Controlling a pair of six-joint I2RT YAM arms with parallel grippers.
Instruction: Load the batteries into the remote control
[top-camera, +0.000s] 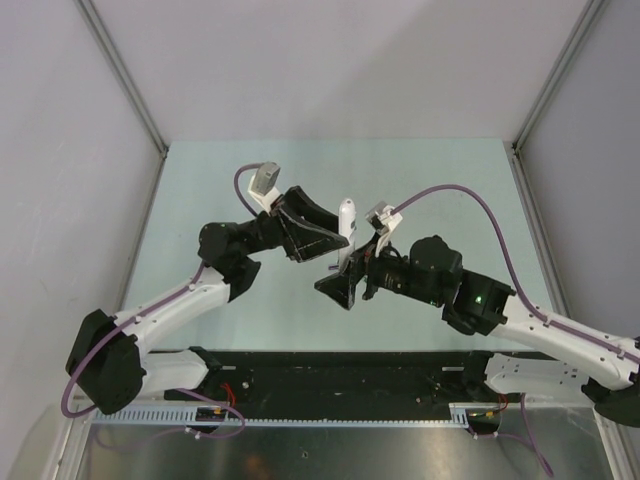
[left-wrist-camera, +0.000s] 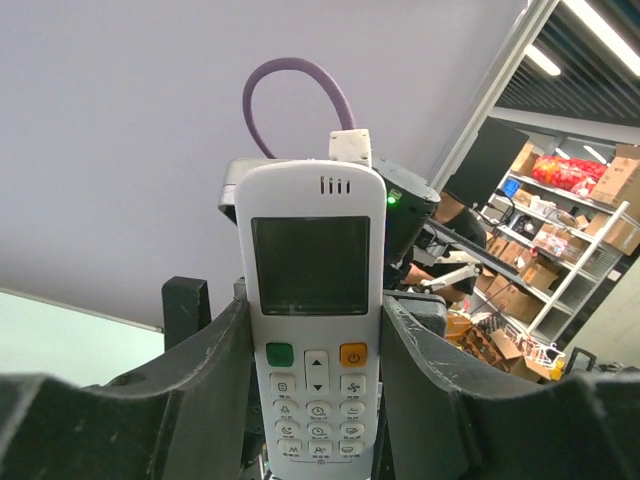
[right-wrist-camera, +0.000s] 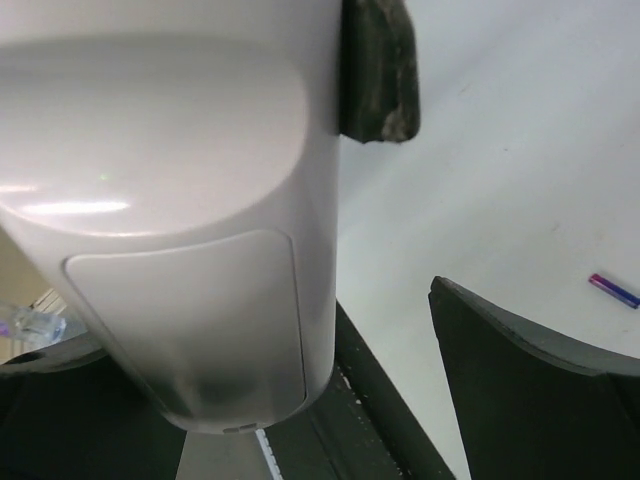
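The white remote control (top-camera: 347, 222) is held off the table between the two arms. My left gripper (top-camera: 330, 240) is shut on its sides. In the left wrist view the remote (left-wrist-camera: 312, 300) faces the camera with its display and buttons, squeezed between both fingers (left-wrist-camera: 215, 380). My right gripper (top-camera: 345, 285) is open at the remote's lower end. The right wrist view shows the remote's back (right-wrist-camera: 190, 250) with the battery cover closed, and a gap to the right finger (right-wrist-camera: 530, 380). A purple-blue battery (right-wrist-camera: 612, 290) lies on the table. The green battery is out of view.
The pale green table (top-camera: 220, 180) is fenced by grey walls with metal posts at the back corners. A black base strip (top-camera: 330, 375) runs along the near edge. A left gripper fingertip (right-wrist-camera: 378, 70) shows beside the remote in the right wrist view.
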